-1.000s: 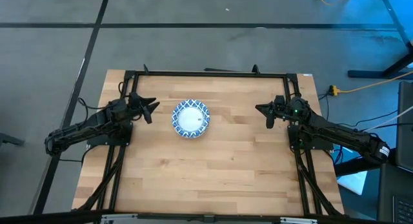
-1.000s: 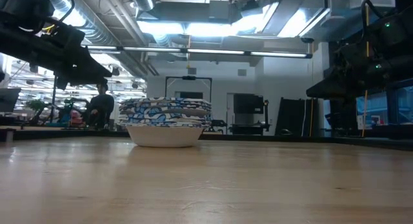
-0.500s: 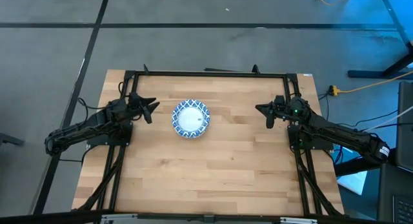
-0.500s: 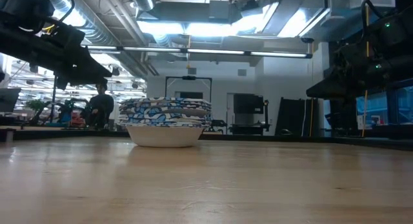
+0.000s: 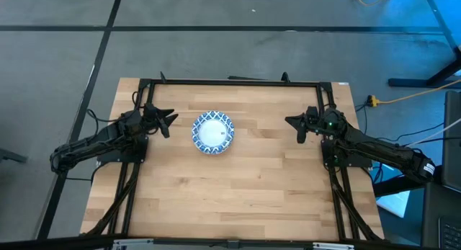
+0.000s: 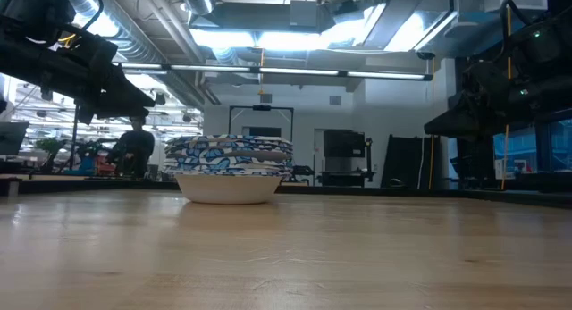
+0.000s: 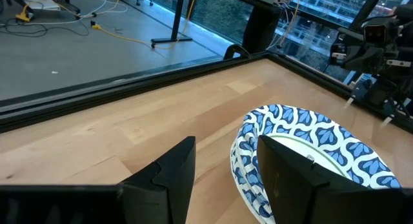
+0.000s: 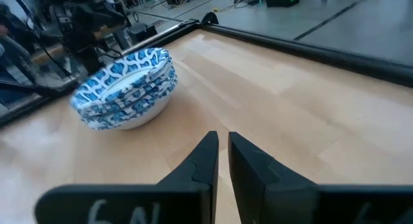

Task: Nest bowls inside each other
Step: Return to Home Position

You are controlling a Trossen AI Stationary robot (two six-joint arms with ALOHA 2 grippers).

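Bowls [image 5: 212,132] stand as a single nested stack on the left half of the table [image 5: 238,199], toward its far edge. From table height the stack shows several blue-and-white rims layered above one white base, sitting level. No loose bowl shows anywhere else on the wood. Compared with the views from a second and half a second ago, nothing on the table has shifted: the stack sits on the same spot and both arms hold nearly the same pose. A person [image 6: 130,149] far back in the room has moved slightly. The left gripper [image 5: 165,123] hangs just left of the stack without touching it, its fingers spread well apart and holding nothing. Its wrist camera shows the patterned rim just beyond one finger. The right gripper [image 5: 294,127] is well apart from the stack on the right half of the table. It points toward the stack with its fingers drawn almost together, only a slit between them, and it too holds nothing. With every bowl in view gathered into the stack and both arms pulled back, the nesting looks finished. What seems left is only for the arms to settle at rest.
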